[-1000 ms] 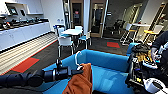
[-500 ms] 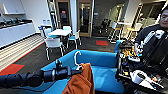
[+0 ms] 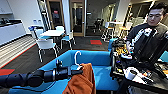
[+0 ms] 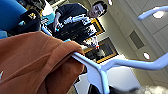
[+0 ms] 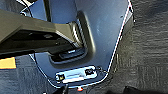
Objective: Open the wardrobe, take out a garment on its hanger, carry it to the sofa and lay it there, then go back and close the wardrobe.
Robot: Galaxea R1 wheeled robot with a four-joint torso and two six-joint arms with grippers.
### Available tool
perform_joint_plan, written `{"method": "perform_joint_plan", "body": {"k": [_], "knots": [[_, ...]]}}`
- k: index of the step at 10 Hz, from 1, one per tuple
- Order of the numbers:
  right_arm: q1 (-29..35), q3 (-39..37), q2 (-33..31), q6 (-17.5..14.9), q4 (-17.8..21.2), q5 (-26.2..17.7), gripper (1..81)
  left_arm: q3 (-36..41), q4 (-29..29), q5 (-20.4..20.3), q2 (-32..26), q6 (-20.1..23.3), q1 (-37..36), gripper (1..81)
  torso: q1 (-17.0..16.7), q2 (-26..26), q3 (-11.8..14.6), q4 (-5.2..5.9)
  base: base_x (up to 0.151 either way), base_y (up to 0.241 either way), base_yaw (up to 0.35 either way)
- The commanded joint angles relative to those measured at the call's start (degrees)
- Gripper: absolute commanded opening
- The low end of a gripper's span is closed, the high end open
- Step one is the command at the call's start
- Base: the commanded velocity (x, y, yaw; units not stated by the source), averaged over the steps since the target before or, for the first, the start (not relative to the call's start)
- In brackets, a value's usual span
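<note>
My left arm reaches in from the left, and my left gripper [image 3: 79,70] is shut on the white hanger [image 3: 77,59], whose curved hook stands up above it. The orange garment [image 3: 81,82] hangs from that hanger, draped down in front of the blue sofa [image 3: 100,65]. Seen from the left wrist, the hanger [image 4: 100,72] runs across with the orange garment [image 4: 32,65] bunched over one end. The sofa lies directly ahead, its seat and low back spreading to the right of the garment.
A person [image 3: 147,32] with a dark control rig [image 3: 135,72] stands at the right, close to the sofa's end. White chairs [image 3: 46,46] and a table [image 3: 52,33] stand behind the sofa on dark carpet. A counter [image 3: 10,31] runs along the left wall.
The whole head view has shifted: the camera has moved, the chairs sliding left and the person coming further into view at right. The garment stays hanging from my left gripper.
</note>
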Motion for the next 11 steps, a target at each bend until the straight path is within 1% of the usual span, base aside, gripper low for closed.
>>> {"method": "perform_joint_plan", "body": {"k": [1,10,11], "knots": [[0.8,0.2,-0.6,-0.2,-0.4,-3.4,81.1,2.5,0.9,-4.8,-0.5,-0.2,-8.4,1.0,0.0,0.0,0.0,0.0,0.0,-0.063,0.0],[0.9,0.2,-0.3,-0.2,-0.4,-3.3,81.1,3.1,1.1,-4.8,-0.9,-0.1,-8.4,1.0,0.0,0.0,0.0,0.0,0.0,0.0,0.0],[0.9,0.2,-0.3,-0.2,-0.4,-3.4,81.1,3.1,1.1,-4.8,-0.9,-0.1,-8.4,1.0,0.0,0.0,0.0,0.0,0.069,0.0,0.0]]}}
